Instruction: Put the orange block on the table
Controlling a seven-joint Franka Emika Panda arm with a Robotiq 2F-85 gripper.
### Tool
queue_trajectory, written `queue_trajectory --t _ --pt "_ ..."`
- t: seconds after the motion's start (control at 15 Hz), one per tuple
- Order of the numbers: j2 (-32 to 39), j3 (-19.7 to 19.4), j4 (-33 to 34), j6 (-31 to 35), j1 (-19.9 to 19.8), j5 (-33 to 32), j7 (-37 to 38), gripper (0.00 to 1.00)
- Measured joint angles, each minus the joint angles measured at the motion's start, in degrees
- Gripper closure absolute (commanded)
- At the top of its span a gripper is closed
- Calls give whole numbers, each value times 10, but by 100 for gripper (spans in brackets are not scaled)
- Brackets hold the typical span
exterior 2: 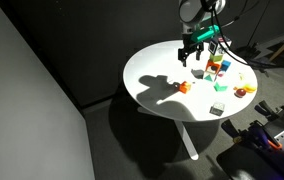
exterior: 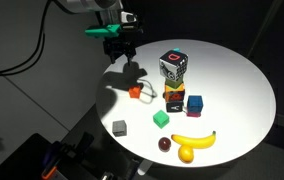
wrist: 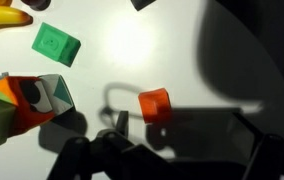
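Observation:
The orange block (exterior: 137, 92) is a small orange-red cube that lies on the white round table (exterior: 232, 70), near its edge. It also shows in an exterior view (exterior 2: 182, 87) and in the wrist view (wrist: 155, 104). My gripper (exterior: 119, 50) hangs above the table, up and away from the block, not touching it. It is also in an exterior view (exterior 2: 191, 52). In the wrist view its dark fingers (wrist: 182, 140) are spread apart at the bottom of the frame with nothing between them. The block sits on the table just beyond them.
A stack topped by a black-and-white patterned cube (exterior: 174, 65) stands mid-table, with a blue-and-red block (exterior: 195, 103) beside it. A green block (exterior: 161, 119), a grey block (exterior: 119, 127), a banana (exterior: 194, 140) and a dark red ball (exterior: 165, 144) lie near the front edge.

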Motion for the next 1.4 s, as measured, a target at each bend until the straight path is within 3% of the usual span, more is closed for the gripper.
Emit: queue_trajectory --t 0.33,0.8,1.4 --pt "-57 3 -51 -38 0 15 3 0" --pt "-156 3 -136 -40 -1 16 27 0" --pt "-252 4 -218 8 -6 16 40 0"
